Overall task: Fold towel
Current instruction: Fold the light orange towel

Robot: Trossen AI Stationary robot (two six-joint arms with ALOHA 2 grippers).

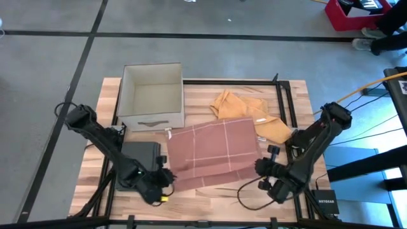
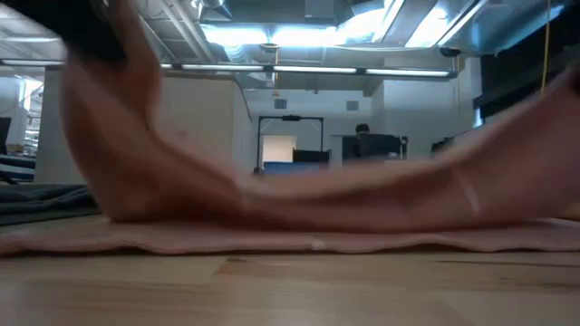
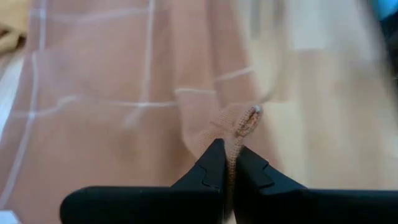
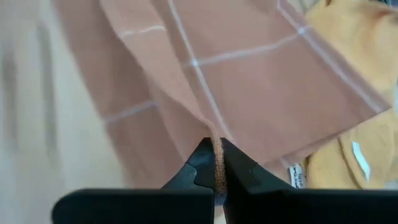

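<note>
Both grippers pinching near corners of the brown checked towel (image 1: 213, 152) on the wooden table (image 1: 210, 197).
Grey floor with dark tape lines around the table; low view shows ceiling lights and monitors behind. Left gripper (image 3: 227, 163) clamped on the towel's near-left corner, right gripper (image 4: 216, 160) clamped on its near-right corner; the towel lies mid-table. One brown towel, one orange towel (image 1: 251, 114) behind it, one open beige fabric bin (image 1: 151, 95), one dark folded cloth (image 1: 138, 159).
</note>
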